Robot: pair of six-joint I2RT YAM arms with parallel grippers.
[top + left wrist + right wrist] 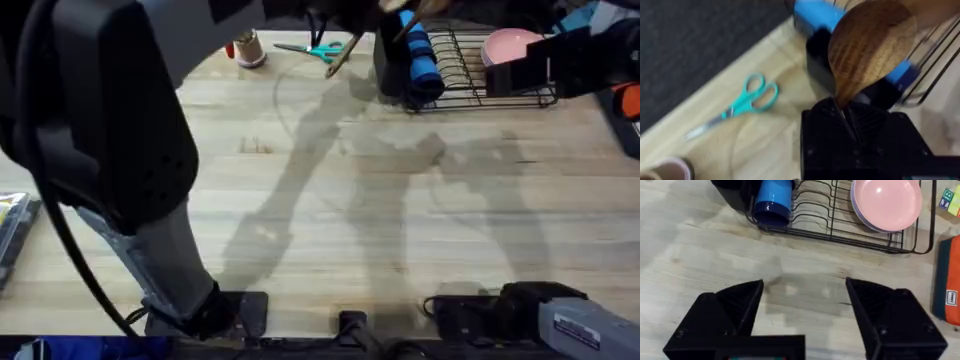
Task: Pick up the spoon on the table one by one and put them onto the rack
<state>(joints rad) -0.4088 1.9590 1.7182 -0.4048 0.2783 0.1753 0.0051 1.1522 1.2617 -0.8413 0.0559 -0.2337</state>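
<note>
My left gripper point(847, 112) is shut on a brown wooden spoon point(870, 50), pinching it just below the oval bowl. It holds the spoon in the air above the rack's tall black utensil cup point(820, 55). From overhead, the spoon's slim handle point(340, 57) slants down beside the utensil cup point(390, 65) at the left end of the black wire rack point(480, 85). My right gripper point(805, 310) is open with nothing between its fingers, high over the table point(790, 265) in front of the rack point(840, 230).
A blue cup point(422, 62) lies in the rack beside the utensil cup, and a pink plate point(510, 45) stands in the slots. Teal-handled scissors point(312, 48) and a small jar point(247, 48) lie left of the rack. An orange and blue box point(947, 280) sits to the rack's right.
</note>
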